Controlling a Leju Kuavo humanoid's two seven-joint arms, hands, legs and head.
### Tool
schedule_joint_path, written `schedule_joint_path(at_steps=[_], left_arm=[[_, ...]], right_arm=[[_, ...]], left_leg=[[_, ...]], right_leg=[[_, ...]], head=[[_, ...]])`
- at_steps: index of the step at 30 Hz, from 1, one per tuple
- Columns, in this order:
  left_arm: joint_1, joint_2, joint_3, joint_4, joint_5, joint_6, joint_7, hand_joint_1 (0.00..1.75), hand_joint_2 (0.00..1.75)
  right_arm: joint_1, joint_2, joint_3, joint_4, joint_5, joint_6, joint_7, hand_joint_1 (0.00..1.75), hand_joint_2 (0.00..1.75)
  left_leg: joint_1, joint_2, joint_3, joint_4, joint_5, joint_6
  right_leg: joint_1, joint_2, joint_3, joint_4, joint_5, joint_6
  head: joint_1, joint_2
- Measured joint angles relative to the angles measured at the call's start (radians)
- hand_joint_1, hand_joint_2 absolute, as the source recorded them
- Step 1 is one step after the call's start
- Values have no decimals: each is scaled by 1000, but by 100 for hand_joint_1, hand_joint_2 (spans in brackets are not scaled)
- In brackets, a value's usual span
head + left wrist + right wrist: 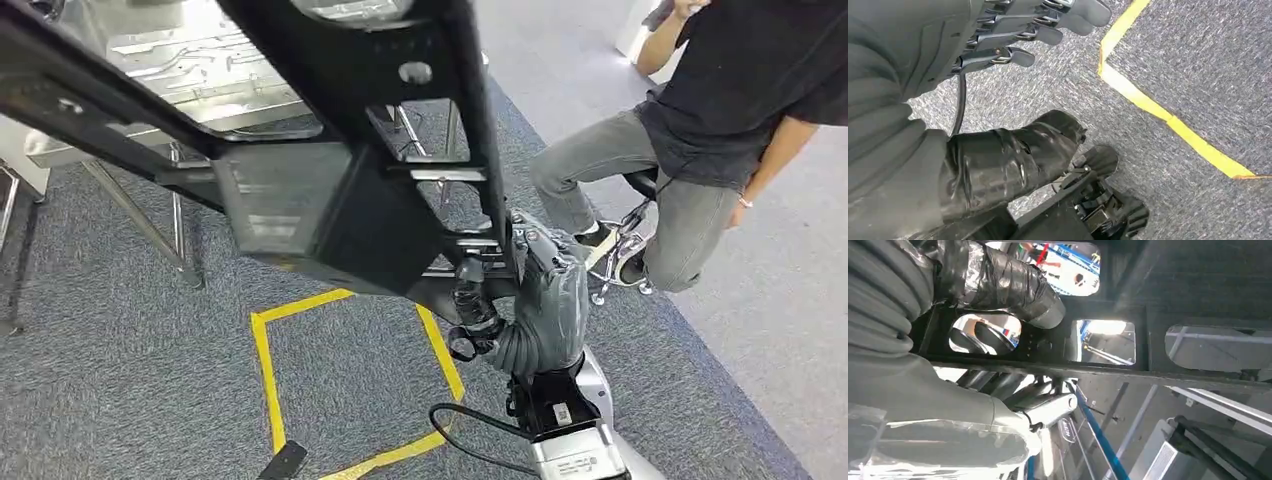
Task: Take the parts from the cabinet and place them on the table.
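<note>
Right hand: the right hand is up against the lower end of the black frame part; from the right wrist view its taped thumb lies across one side of a frame bar while its fingers come round the other side, so it holds the bar between them.

Black frame part: a large, dark, open frame with rectangular cut-outs, held up in the air and tilted, reaching from the hand away toward the top left of the head view. It is well above the carpet and not resting on anything I can see.

Left hand: the left hand hangs low over the carpet; its fingers are stretched out with gaps between them and nothing is in them.

Right arm: the silver arm comes up from below, with a black cable looping beside it.

Floor: grey carpet with a square outline of yellow tape just under the frame.

Table: a metal-legged table stands beyond the frame, with a shiny pressed sheet-metal panel lying on it.

Person: a person in a black top and grey trousers sits on a stool just beside the right hand.
</note>
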Motion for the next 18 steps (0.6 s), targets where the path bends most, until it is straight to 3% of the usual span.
schedule_joint_path(at_steps=[1,2,3,6,8,9,11,12,13,14,15,17,18], left_arm=[[0,0,0,0,0,0,0,0,175],[0,0,0,0,0,0,0,0,175],[-1,0,0,0,0,-1,0,0,175],[-1,0,0,0,0,0,3,0,175],[-1,0,0,0,0,0,5,0,175],[-2,0,0,0,0,0,5,0,175],[-2,0,0,0,0,-2,6,0,175],[0,0,0,0,0,-5,7,0,175],[3,-1,0,0,0,-7,9,0,175],[4,-1,0,0,1,-8,11,0,175],[4,-1,0,0,1,-9,13,0,175],[3,0,0,0,1,-10,15,0,175],[1,0,0,0,1,-11,16,0,175]], right_arm=[[0,0,0,0,0,0,0,175,175],[-1,0,0,0,-1,0,-1,175,175],[-2,0,0,1,-3,0,-1,175,175],[-1,-1,0,2,-6,0,-4,175,175],[-1,-1,0,2,-8,0,-6,175,175],[-2,-1,0,2,-8,0,-6,175,175],[-2,-1,0,2,-8,0,-6,175,175],[-1,-1,0,3,-8,0,-6,175,175],[-1,-1,0,3,-10,0,-7,175,175],[-1,-1,0,3,-12,0,-7,175,175],[0,-1,0,3,-12,0,-7,175,175],[-1,-1,0,3,-15,0,-8,175,175],[-1,-1,1,4,-15,0,-9,175,175]], left_leg=[[0,-2,5,3,-5,-2],[0,-3,8,6,-11,-6],[-7,-4,5,12,-16,-13],[-5,-5,9,4,-19,-25],[-1,-1,9,27,-31,-37],[-1,1,-14,72,-48,-41],[1,3,-112,235,-103,-49],[2,3,-161,304,-115,-52],[3,4,-191,330,-103,-54],[4,4,-194,307,-70,-53],[4,5,-176,247,-21,-51],[4,8,-105,61,98,-41],[-3,10,-85,48,76,-38]], right_leg=[[0,0,44,-90,46,-3],[1,1,79,-169,64,-7],[7,3,93,-192,42,-7],[7,4,95,-190,39,-20],[0,3,119,-206,39,-32],[1,1,128,-207,34,-39],[2,-2,143,-207,21,-45],[3,-2,149,-207,14,-46],[3,-1,158,-207,7,-46],[3,1,169,-207,-2,-44],[3,2,182,-207,-12,-43],[3,2,216,-208,-37,-36],[7,1,215,-211,-47,-29]], head=[[0,0],[0,0],[0,0],[-1,0],[-1,0],[-7,0],[-6,0],[-6,0],[-6,0],[-6,0],[-6,0],[-6,0],[-4,0]])
